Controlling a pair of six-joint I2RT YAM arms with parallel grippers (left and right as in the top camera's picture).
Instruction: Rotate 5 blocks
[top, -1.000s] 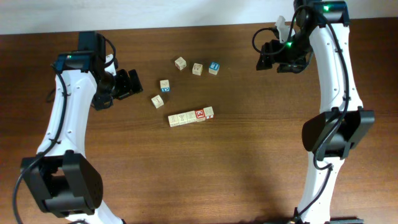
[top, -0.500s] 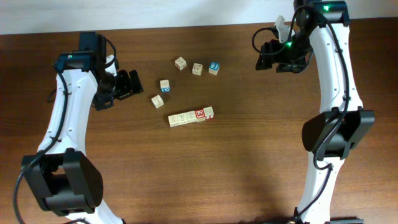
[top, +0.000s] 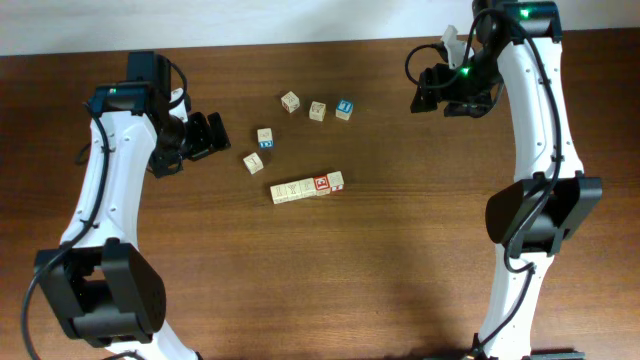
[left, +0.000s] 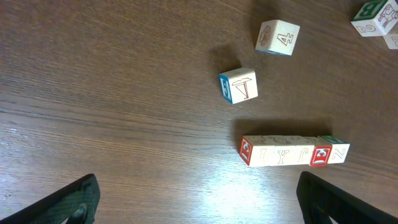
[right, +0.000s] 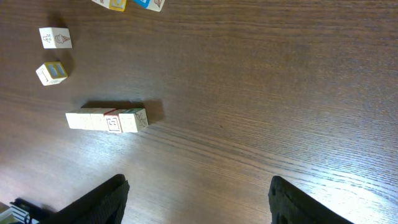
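Note:
The blocks (top: 307, 187) lie end to end in a short row of several pale wooden cubes at the table's middle; one near the right end has a red-and-white top. The row also shows in the left wrist view (left: 292, 151) and in the right wrist view (right: 107, 119). My left gripper (top: 212, 135) hovers to the row's upper left, open (left: 199, 199), with bare wood between its fingers. Far off at the upper right, my right gripper (top: 425, 90) is open too (right: 199, 199) and holds nothing.
Loose cubes lie behind the row: a pale one (top: 290, 101), another (top: 317, 110), a bright blue-faced cube (top: 344, 108), a tan cube with a blue side (top: 265, 137) and a tilted one (top: 253, 162). The table's far edge runs along the top.

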